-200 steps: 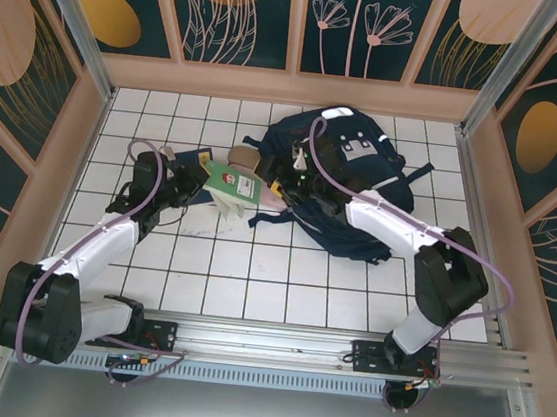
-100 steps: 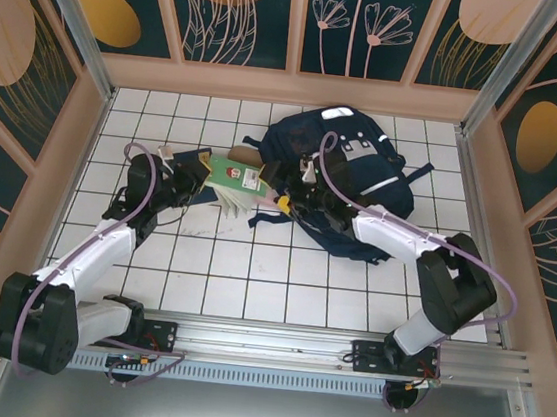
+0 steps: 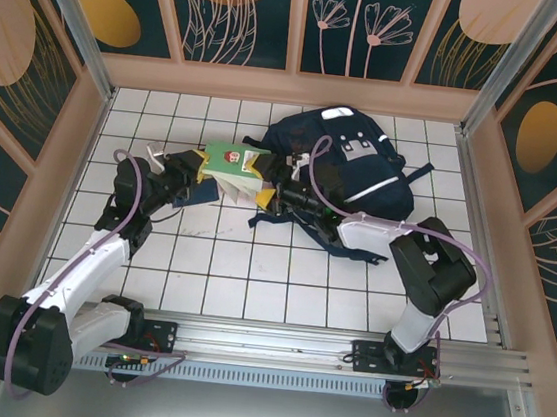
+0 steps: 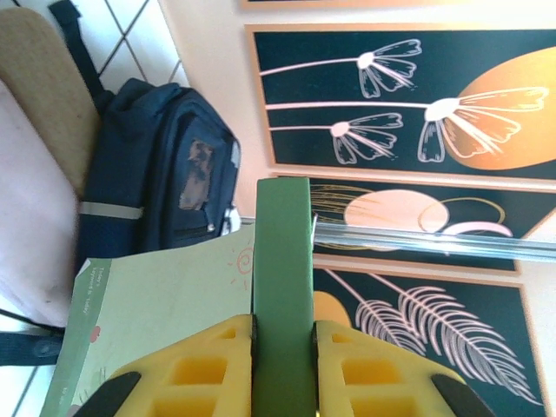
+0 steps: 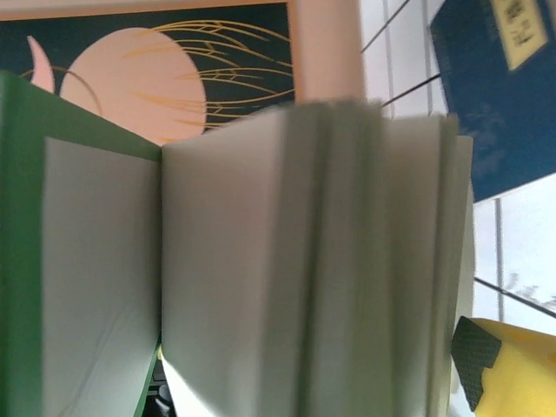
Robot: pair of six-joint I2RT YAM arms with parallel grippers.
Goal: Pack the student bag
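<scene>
The green book (image 3: pixel 232 160) has shifted toward the table's (image 3: pixel 250 286) far edge, clamped in the left gripper (image 3: pixel 195 167). The right gripper (image 3: pixel 270 196) gapes wide, empty, beside the student bag (image 3: pixel 364 168), which lies by the far edge

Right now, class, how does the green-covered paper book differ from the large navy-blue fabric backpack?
The green-covered paper book is small and flat; the large navy-blue fabric backpack is far bigger and soft. The book is pinched between the left gripper's yellow fingers, pages fanned open; the backpack lies on the white tiled table. Both are over the table's far half, and the book is not yet inside.
</scene>
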